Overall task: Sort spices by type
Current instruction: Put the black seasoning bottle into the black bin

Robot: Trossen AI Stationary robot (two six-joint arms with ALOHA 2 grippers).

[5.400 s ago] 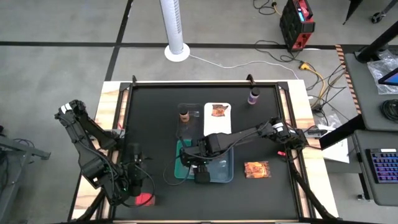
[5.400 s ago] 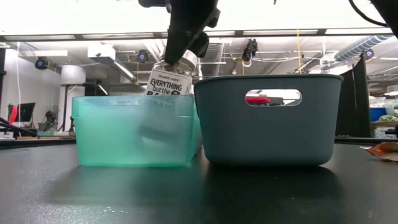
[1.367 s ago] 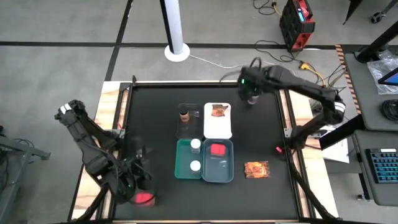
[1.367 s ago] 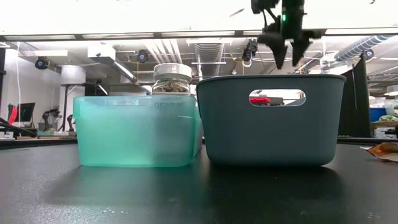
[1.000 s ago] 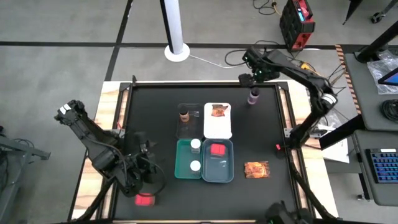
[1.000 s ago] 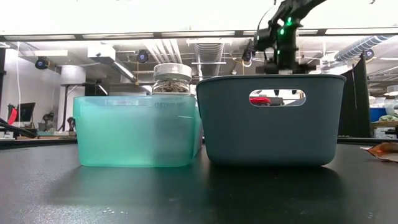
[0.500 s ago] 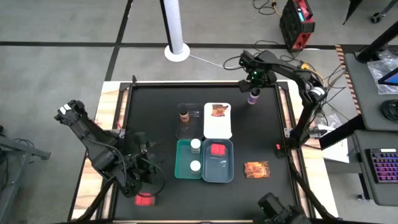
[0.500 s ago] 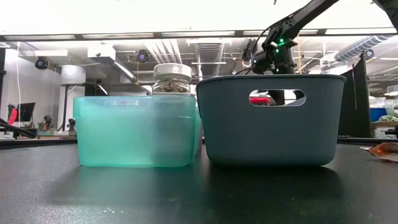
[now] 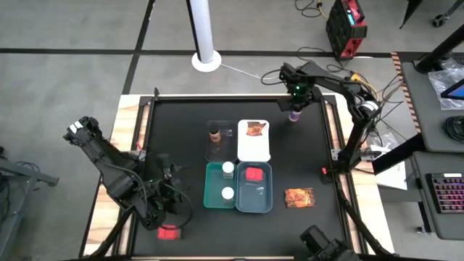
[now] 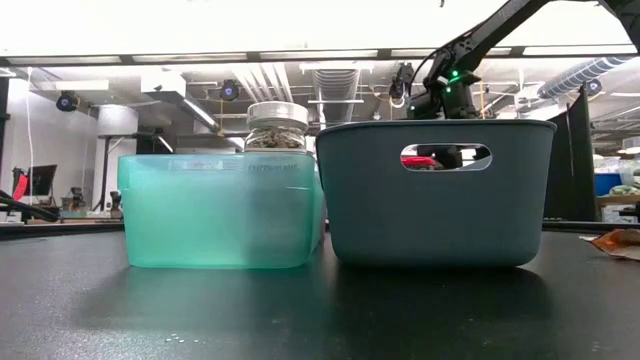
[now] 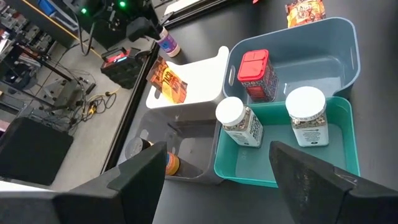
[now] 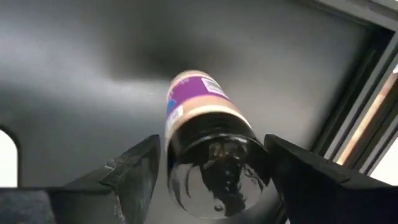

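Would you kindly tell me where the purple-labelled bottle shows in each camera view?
High view: purple bottle at the table's far right, under the right gripper.
Low view: not visible, hidden behind the grey-blue tray.
Left wrist view: bottle beyond the white tray.
Right wrist view: bottle between the fingers.
Shared landmark: the white tray.

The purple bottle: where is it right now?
In the high view the purple bottle stands at the table's far right corner, right of the white tray, with the right gripper around it, fingers either side.

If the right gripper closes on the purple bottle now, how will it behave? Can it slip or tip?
The purple bottle looks rigid, so it should not deform. Its smooth round body may slip between the fingers of the right gripper. It stands tall and narrow, so an off-centre touch could probably tip it.
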